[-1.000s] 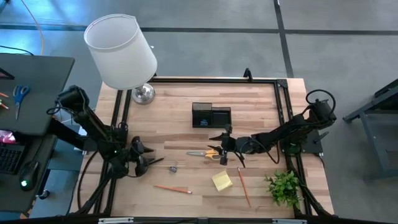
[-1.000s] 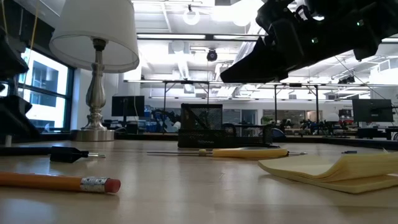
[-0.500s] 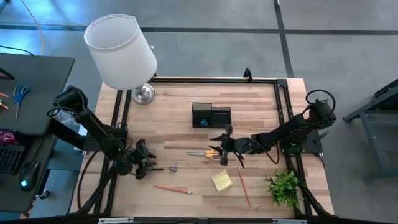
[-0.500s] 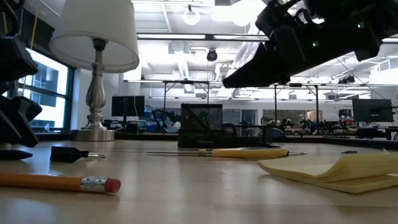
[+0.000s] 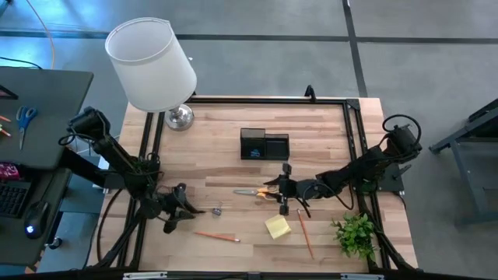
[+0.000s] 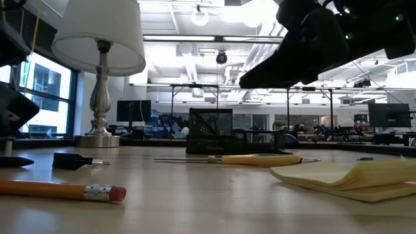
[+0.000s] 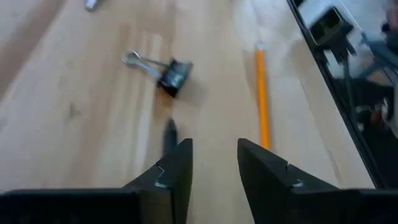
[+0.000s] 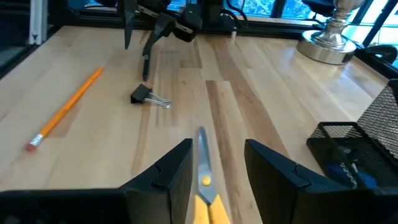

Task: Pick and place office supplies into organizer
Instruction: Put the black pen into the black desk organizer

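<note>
Yellow-handled scissors (image 5: 261,190) lie flat on the wooden table, their blade (image 8: 202,146) running out between the open fingers of my right gripper (image 8: 217,148), which hovers over the handles (image 5: 282,193). At the table's left, my left gripper (image 7: 214,149) stands open over bare wood, slanting down. A dark pen (image 7: 169,134) lies on the table beside and under one of its fingers. Ahead of it lie a black binder clip (image 7: 171,74) and an orange pencil (image 7: 262,99). The black organizer (image 5: 264,145) stands at the table's far middle.
A yellow sticky-note pad (image 5: 277,226) and a second pencil (image 5: 304,232) lie near the front edge. A small green plant (image 5: 356,233) stands at the near right corner, a white-shaded lamp (image 5: 152,66) at the far left. A black frame rail (image 5: 354,140) borders the table.
My left gripper has gone toward the table's near edge, risen a little and tipped up from steeply down to a shallower slant. Its fingers have drawn closer together. The dark pen stays on the table. My right gripper has swung a little toward the near edge above the scissors.
</note>
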Motion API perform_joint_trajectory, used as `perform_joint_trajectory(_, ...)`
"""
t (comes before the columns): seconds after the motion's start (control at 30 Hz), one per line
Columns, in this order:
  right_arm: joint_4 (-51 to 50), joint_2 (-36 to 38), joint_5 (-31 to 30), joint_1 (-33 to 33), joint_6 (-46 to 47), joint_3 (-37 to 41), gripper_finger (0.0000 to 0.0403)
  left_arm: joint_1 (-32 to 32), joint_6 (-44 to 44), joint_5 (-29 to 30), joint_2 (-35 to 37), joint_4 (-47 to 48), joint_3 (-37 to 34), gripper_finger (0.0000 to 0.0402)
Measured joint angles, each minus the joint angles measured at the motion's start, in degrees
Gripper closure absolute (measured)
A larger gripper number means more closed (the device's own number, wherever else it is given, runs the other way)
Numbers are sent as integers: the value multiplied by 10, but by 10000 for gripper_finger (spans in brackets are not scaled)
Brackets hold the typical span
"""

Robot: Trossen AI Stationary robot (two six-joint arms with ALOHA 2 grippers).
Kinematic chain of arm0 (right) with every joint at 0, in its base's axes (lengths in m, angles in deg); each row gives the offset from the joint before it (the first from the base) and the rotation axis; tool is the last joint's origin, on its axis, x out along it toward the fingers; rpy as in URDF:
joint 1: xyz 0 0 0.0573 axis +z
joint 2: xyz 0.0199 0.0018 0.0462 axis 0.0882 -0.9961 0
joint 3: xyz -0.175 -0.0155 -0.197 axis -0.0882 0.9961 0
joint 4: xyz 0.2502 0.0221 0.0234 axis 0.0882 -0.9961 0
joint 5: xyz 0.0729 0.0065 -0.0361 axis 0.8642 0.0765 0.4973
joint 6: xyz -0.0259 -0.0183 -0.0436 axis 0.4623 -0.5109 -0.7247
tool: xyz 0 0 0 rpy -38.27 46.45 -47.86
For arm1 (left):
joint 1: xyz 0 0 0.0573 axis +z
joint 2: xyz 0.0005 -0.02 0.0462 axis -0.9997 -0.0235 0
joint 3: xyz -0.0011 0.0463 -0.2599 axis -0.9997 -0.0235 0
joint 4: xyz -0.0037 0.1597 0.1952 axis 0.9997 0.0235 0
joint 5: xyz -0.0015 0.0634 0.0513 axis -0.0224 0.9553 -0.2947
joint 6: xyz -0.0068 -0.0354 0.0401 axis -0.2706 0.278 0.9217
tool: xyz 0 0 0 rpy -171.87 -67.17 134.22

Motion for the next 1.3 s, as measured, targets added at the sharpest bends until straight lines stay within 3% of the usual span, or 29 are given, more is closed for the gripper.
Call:
perform_joint_trajectory(0.3, -1, 0, 0, 30, 36, 0, 263, -70, -65, 94, -2, 77, 0, 316)
perform_joint_trajectory(0.53, -25, 0, -8, 53, 87, 0, 263, -76, -66, 95, -9, 82, 0, 308)
perform_joint_trajectory(1.0, -35, 0, -61, 71, 97, 0, 263, -77, -83, 125, -123, 59, 3, 284)
perform_joint_trajectory(1.13, -35, 0, -78, 71, 94, 0, 263, -77, -82, 139, -127, 63, 3, 303)
perform_joint_trajectory(1.3, -35, 0, -80, 72, 95, 0, 263, -76, -79, 157, -129, 76, 1, 355)
